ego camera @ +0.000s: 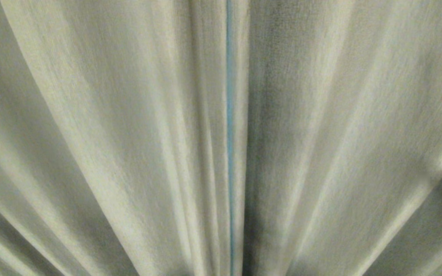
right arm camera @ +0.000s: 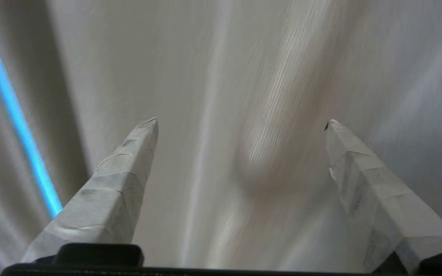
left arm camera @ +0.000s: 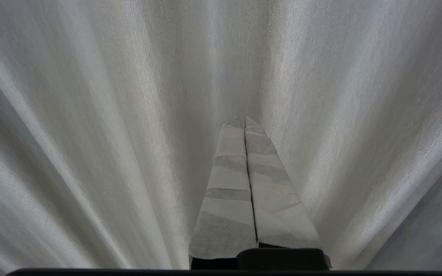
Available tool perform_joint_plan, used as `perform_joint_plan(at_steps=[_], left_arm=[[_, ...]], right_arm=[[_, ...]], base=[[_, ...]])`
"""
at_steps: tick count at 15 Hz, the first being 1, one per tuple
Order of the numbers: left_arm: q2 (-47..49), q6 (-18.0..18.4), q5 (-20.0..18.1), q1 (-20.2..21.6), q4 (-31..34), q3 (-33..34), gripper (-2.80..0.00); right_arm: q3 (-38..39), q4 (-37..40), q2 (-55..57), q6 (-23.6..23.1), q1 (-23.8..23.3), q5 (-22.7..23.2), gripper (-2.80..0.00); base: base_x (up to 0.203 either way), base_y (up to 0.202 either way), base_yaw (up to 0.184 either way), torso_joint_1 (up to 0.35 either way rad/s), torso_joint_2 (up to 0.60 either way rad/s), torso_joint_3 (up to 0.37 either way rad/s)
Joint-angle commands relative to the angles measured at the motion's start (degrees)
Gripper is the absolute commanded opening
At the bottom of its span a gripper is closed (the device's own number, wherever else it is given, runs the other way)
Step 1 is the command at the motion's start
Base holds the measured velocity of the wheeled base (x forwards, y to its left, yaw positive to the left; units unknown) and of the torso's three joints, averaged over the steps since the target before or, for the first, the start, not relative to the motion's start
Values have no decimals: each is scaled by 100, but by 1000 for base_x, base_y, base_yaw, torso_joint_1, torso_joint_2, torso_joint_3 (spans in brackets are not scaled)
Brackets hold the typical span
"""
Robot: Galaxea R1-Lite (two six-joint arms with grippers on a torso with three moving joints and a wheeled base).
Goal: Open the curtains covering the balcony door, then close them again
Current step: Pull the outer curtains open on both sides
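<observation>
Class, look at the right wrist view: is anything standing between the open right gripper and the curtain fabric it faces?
Nothing visible does. The right gripper has its jaws spread wide, and only the cream curtains show between and beyond its fingertips. The narrow blue gap where the panels meet lies off to one side.

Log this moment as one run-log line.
curtains: drawn, thin bright slit at centre | left gripper: shut, empty | right gripper: open, facing fabric, holding nothing
</observation>
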Motion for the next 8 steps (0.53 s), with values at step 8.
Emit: perform_joint_plan(at_steps=[8], left_arm=[[-2, -4, 2, 1, 0, 0, -280]], right_arm=[[-612, -1484, 2211, -117, -81, -493, 0]], base=[[0, 0, 0, 0, 0, 0]])
